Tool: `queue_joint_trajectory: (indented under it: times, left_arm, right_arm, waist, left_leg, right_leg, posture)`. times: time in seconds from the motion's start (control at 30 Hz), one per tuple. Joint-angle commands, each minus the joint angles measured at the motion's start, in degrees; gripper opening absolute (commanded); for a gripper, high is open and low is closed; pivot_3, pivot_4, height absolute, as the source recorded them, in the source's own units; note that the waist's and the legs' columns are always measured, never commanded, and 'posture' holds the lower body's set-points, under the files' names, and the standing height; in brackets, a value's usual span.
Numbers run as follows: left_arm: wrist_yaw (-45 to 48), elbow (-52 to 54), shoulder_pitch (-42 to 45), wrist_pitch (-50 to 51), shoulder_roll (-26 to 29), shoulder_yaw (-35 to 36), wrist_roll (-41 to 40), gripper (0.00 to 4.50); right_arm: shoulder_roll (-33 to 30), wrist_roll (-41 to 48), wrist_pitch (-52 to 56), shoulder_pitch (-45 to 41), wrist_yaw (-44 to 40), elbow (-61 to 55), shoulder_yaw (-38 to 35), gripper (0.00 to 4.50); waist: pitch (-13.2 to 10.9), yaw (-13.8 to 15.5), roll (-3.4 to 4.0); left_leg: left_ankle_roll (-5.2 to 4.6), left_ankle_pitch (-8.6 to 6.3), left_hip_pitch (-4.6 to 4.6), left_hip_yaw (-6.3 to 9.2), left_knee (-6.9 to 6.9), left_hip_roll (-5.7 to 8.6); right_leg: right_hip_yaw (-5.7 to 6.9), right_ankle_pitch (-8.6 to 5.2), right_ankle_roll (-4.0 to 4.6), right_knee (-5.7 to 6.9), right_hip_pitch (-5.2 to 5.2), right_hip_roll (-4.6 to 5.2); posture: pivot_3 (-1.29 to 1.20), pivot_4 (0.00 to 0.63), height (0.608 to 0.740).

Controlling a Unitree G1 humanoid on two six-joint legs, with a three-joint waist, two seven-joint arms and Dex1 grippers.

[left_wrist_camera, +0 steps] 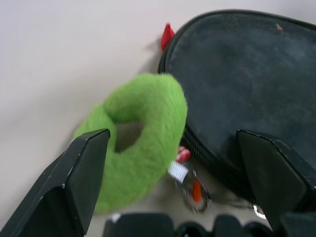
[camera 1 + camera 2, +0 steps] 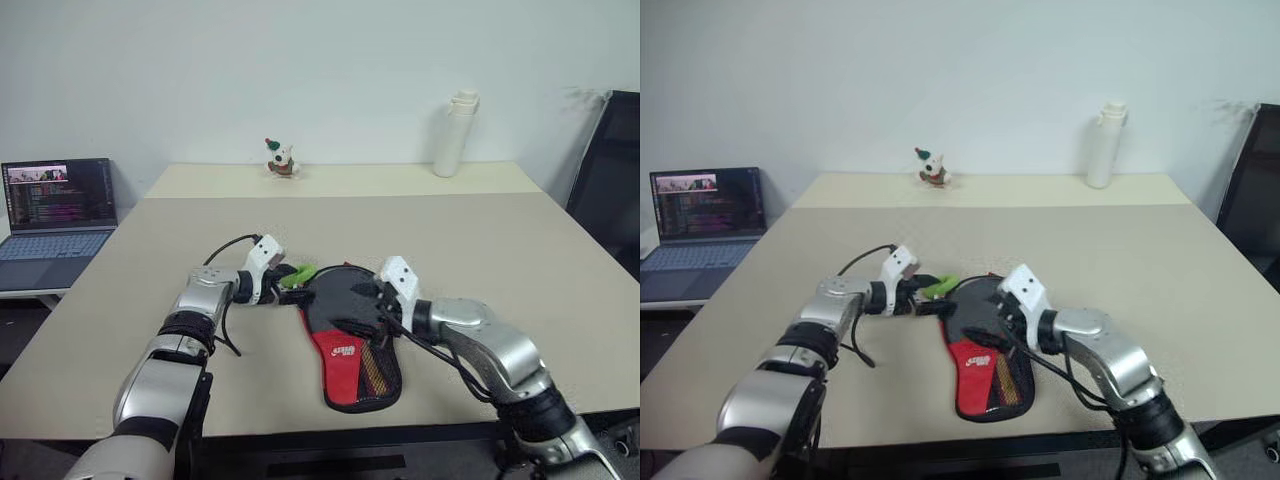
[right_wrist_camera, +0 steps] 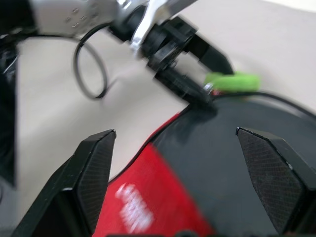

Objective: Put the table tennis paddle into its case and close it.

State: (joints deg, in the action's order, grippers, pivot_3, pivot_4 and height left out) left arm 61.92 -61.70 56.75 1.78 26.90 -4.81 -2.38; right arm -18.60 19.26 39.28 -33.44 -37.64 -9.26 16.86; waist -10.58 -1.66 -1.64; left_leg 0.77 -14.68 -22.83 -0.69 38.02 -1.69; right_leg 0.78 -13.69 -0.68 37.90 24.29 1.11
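The case lies flat on the table, black round end toward the far side, its red part with a white logo toward the near edge. A fuzzy green ring hangs on a cord by the zip pull at the case's far-left rim. My left gripper is open, its fingers either side of the green ring and the case's rim. My right gripper is open just above the black round part, nothing between its fingers. The table tennis paddle is hidden.
A laptop sits on a low stand to the left of the table. A small toy figure and a white bottle stand at the far edge. A black chair is at the right.
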Motion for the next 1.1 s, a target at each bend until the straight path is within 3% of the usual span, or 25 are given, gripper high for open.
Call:
queue_joint_trajectory:
  times: [0.03,0.43,0.53,0.9,1.1]
  left_arm:
    - [0.1,-0.7,1.5,-1.0,-0.1,0.6,0.6,4.46]
    - [-2.5,-1.0,0.5,-0.2,-0.1,0.7,1.7,4.46]
    - [-3.7,-1.2,0.5,0.0,-0.1,0.9,1.8,3.91]
    - [-9.4,-3.5,0.8,0.3,0.6,1.2,3.2,0.05]
    - [-15.6,-6.9,3.8,-0.6,0.0,0.6,5.4,0.02]
  right_arm:
    - [2.3,-4.6,-3.5,-2.5,1.8,7.0,2.3,4.27]
    - [4.3,-11.8,-4.1,-1.2,3.0,13.0,4.5,4.27]
    - [4.9,-12.4,-3.7,-0.9,3.6,12.6,4.3,4.27]
    - [5.8,-13.6,-1.9,1.0,4.9,10.9,4.5,4.27]
    - [6.2,-13.9,-0.6,1.6,5.4,9.8,4.4,4.27]
  waist:
    - [0.0,0.0,0.0]
    - [0.0,0.0,-0.01]
    - [0.0,0.0,-0.01]
    - [0.0,0.0,-0.03]
    - [0.1,-0.1,-0.04]
  left_leg:
    - [0.0,0.0,-0.01,0.01,0.0,0.01]
    - [0.0,0.0,0.01,0.03,0.01,0.02]
    - [0.0,0.0,0.04,0.03,0.02,0.02]
    - [0.01,0.0,0.08,0.05,0.03,0.01]
    - [0.0,0.0,0.12,0.02,0.03,0.01]
  right_leg:
    - [0.0,0.01,0.02,0.01,0.01,0.01]
    - [0.0,0.15,0.26,0.1,0.02,0.03]
    - [0.0,0.15,0.25,0.12,0.01,0.03]
    - [0.0,0.06,0.1,0.15,-0.03,0.03]
    - [0.01,0.05,0.08,0.16,-0.03,0.03]
  posture:
    - [0.0,0.15,0.74]
    - [0.0,0.15,0.74]
    - [0.0,0.15,0.74]
    - [0.0,0.15,0.74]
    - [0.0,0.15,0.74]
